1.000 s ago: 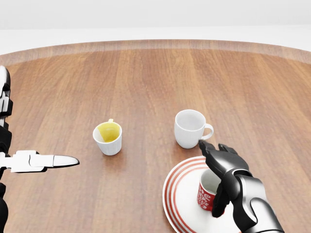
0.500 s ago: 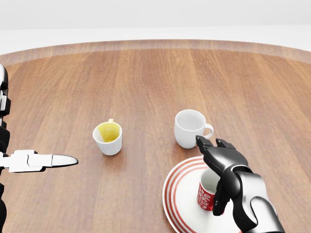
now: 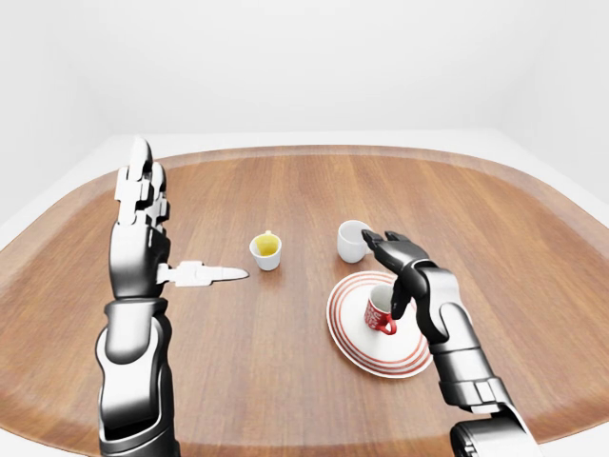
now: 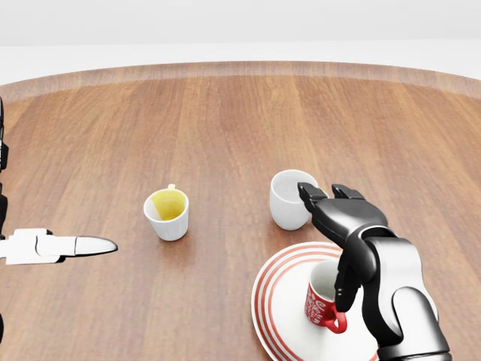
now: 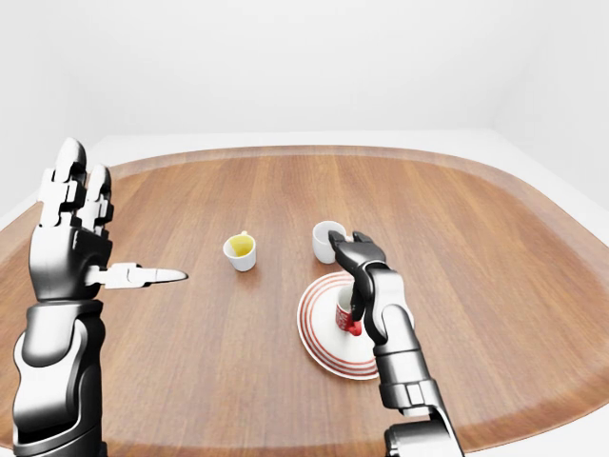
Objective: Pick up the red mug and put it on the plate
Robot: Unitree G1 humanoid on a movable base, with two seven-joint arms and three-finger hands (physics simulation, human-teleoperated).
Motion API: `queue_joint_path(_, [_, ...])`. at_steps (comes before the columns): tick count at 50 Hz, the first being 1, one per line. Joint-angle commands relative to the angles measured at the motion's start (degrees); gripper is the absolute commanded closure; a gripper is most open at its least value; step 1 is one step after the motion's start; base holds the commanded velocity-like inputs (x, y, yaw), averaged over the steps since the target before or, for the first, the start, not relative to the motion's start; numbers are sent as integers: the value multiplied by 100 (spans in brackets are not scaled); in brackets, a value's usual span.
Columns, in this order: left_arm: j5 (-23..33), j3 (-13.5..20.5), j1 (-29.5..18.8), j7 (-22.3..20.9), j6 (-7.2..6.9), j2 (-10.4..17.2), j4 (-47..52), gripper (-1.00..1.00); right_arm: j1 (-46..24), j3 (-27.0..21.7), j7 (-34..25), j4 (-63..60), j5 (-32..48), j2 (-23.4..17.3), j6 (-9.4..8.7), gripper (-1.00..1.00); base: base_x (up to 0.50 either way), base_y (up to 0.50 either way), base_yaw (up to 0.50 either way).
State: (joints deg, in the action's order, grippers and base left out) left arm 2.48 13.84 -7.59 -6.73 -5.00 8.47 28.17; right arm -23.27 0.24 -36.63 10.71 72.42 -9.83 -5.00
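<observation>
Red mug [image 4: 322,302] under right robot hand [image 4: 340,218]

1. The plate [image 4: 274,301] is the landmark. The red mug [image 4: 322,301] stands on it, and the right hand [image 4: 342,226] arches over the mug's rim with fingers spread, blocking any way in from above.
2. The white mug [image 4: 289,199] stands just beyond the plate's upper edge, narrowing that side.
3. Left of the plate lies bare table [image 4: 210,301].
4. Farther left, the yellow-lined cup [image 4: 167,213] and the raised left hand [image 3: 143,205] stand well apart from the plate.
</observation>
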Motion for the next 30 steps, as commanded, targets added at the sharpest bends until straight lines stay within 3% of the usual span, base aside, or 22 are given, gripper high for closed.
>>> queue_joint_path(1, [0, 17, -81, -16, 0, 32, 186, -100, -189, -78, -337, -599, 207, 18, 0, -100, 0, 0, 0])
queue_joint_path(13, [-26, 40, -123, -10, 0, 47, 302, -100, -677, -191, -337, -1294, 307, -13, 0, -100, 0, 0, 0])
queue_joint_path(30, [-92, 91, -156, -3, 0, 74, 500, -100, -1411, -332, -337, -2020, -183, -132, 0, -100, 0, 0, 0])
